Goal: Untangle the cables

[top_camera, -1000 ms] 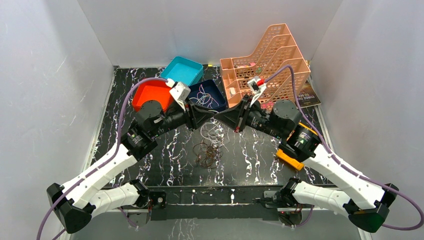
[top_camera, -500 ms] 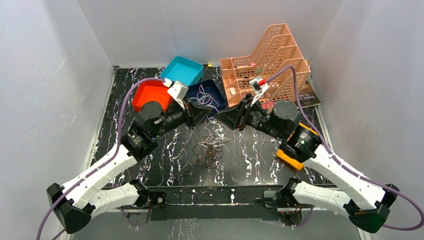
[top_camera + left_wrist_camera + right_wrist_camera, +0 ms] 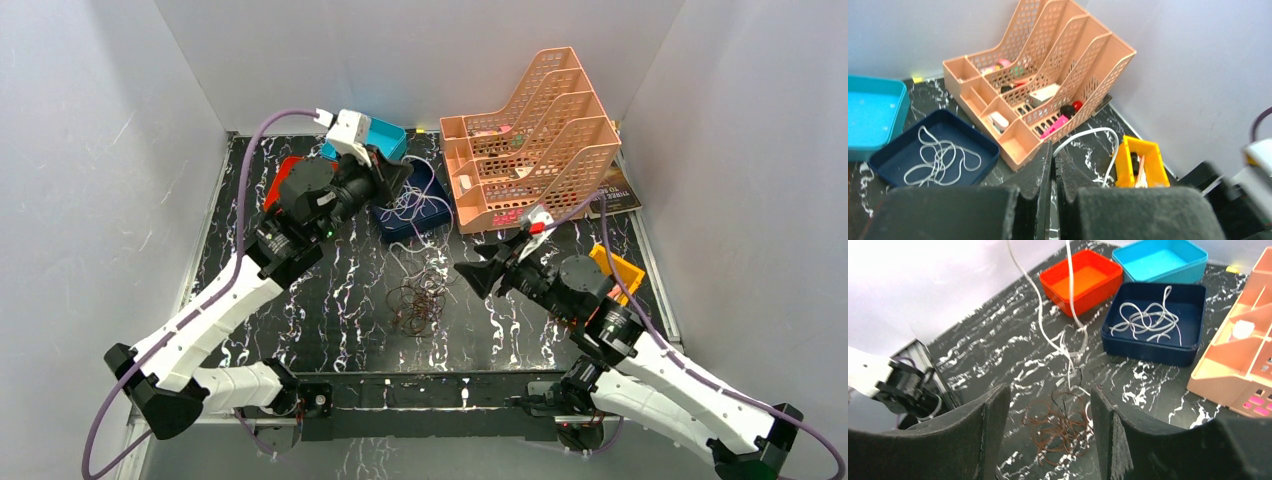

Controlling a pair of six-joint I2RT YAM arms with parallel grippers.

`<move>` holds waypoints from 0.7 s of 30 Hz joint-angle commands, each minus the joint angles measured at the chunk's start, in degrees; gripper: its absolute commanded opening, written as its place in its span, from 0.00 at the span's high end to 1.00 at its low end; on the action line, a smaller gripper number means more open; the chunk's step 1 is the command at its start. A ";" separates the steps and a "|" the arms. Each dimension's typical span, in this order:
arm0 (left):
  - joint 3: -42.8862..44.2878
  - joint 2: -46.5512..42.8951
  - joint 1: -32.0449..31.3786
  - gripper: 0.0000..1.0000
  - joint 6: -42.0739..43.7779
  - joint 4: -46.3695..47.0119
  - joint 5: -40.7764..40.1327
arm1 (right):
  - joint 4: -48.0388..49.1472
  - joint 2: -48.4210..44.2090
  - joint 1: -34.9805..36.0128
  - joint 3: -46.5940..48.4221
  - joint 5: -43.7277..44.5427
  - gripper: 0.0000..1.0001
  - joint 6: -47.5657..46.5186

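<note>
My left gripper [image 3: 403,180] is raised over the dark blue tray [image 3: 444,193] and shut on a whitish cable [image 3: 1098,131]. That cable [image 3: 1040,300] hangs down to the tangle on the table. The tangle [image 3: 418,303] is mostly brown loops [image 3: 1060,427] with a few black and white strands. More whitish cables [image 3: 1145,320] lie coiled inside the dark blue tray [image 3: 1148,351]. My right gripper [image 3: 468,276] hovers right of the tangle, open and holding nothing. In the right wrist view the brown loops show between its spread fingers [image 3: 993,425].
A teal tray [image 3: 388,138] and a red tray [image 3: 1083,280] stand at the back left. The peach file organiser [image 3: 530,140] with small items fills the back right. A yellow bin [image 3: 622,268] and a book [image 3: 615,190] lie by the right wall.
The right gripper opened, let go of the cable and drew back toward the near right. The left gripper shut and rose back-left over the blue tray, pulling the whitish cable up.
</note>
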 commanded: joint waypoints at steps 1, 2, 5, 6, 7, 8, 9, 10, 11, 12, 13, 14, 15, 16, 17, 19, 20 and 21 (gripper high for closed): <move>7.14 0.95 0.42 1.00 3.51 -0.89 -1.06 | 11.53 -1.22 0.19 -5.56 -0.06 0.32 -4.43; 8.07 1.31 0.42 1.00 3.97 -0.99 -1.07 | 13.56 -1.11 0.19 -7.06 -0.48 0.31 -4.61; 10.52 2.23 0.50 1.00 5.17 -1.41 -0.86 | 20.51 0.62 0.19 -11.46 0.02 0.30 -4.88; 11.22 2.54 0.51 1.00 5.51 -1.59 -0.77 | 22.84 1.68 0.19 -12.81 0.37 0.30 -4.92; 11.91 2.85 0.52 1.00 5.79 -1.67 -0.71 | 25.70 2.85 0.17 -14.15 0.68 0.30 -4.91; 12.54 3.16 0.51 1.00 5.99 -1.83 -0.55 | 28.26 4.30 0.19 -15.26 0.67 0.30 -4.91; 13.17 3.43 0.51 1.00 6.12 -1.98 -0.43 | 31.28 5.69 0.19 -16.10 0.37 0.29 -4.91; 13.64 3.73 0.51 1.00 6.22 -2.11 -0.37 | 34.39 7.30 0.19 -16.94 -0.09 0.29 -4.95; 14.08 3.96 0.49 1.00 6.35 -2.22 -0.22 | 37.56 9.12 0.13 -17.56 -0.69 0.28 -5.03; 14.33 4.06 0.55 1.00 6.45 -2.22 -0.13 | 41.11 10.84 0.16 -18.80 -1.32 0.28 -5.28; 14.54 4.19 0.51 1.00 6.54 -2.23 -0.07 | 44.66 12.90 0.16 -20.27 -2.09 0.28 -5.92; 14.73 4.21 0.51 1.00 6.63 -2.14 -0.02 | 47.89 15.71 0.13 -20.90 -3.02 0.27 -6.18; 15.05 4.29 0.51 1.00 6.67 -2.11 0.02 | 50.68 17.65 0.12 -21.27 -3.55 0.27 -6.30; 15.31 4.40 0.51 1.00 6.74 -2.17 0.07 | 52.98 19.82 0.18 -21.37 -3.96 0.27 -6.29; 15.76 4.62 0.51 1.00 6.87 -2.33 0.14 | 55.15 21.78 0.19 -21.33 -4.59 0.27 -6.19; 16.76 4.89 0.56 1.00 6.91 -2.55 0.42 | 58.91 25.63 0.18 -20.96 -5.69 0.27 -5.75; 17.12 5.01 0.59 1.00 6.93 -2.57 0.51 | 60.58 27.49 0.17 -20.64 -6.19 0.26 -5.42; 17.40 5.20 0.59 1.00 7.00 -2.55 0.63 | 61.88 29.20 0.15 -20.25 -6.69 0.27 -5.19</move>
